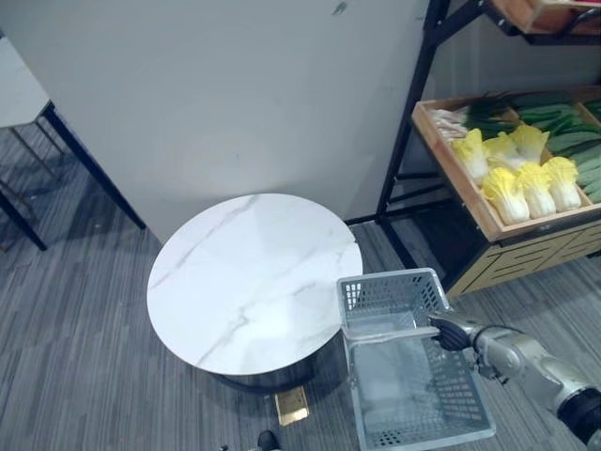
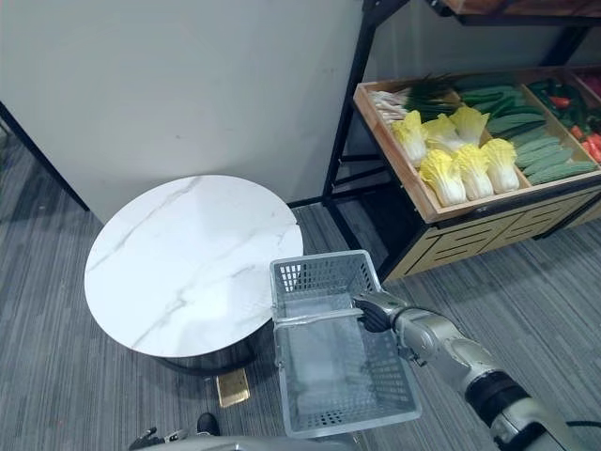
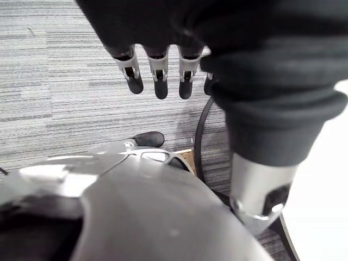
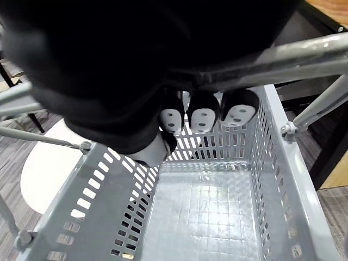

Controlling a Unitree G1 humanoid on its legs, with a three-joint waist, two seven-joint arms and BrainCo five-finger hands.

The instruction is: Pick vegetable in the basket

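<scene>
We are facing a pale wall (image 1: pixel 235 94), a round white marble-topped table (image 1: pixel 244 282) standing on grey striped carpet (image 1: pixel 75 357), a black-framed shelf rack (image 1: pixel 526 258) standing to its right

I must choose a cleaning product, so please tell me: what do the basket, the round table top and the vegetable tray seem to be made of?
Basket: probably grey plastic; moulded slotted walls, slight gloss.
Table top: marble or a marble-look slab; white with grey veins, smooth sheen.
Tray: wood; light brown boards, matte.

Grey slotted basket (image 2: pixel 319 277) hangs upright from the right hand (image 2: pixel 374 308); yellow-leaved cabbages (image 2: pixel 465 169) lie on the wooden shelf (image 2: pixel 512 199).
</scene>
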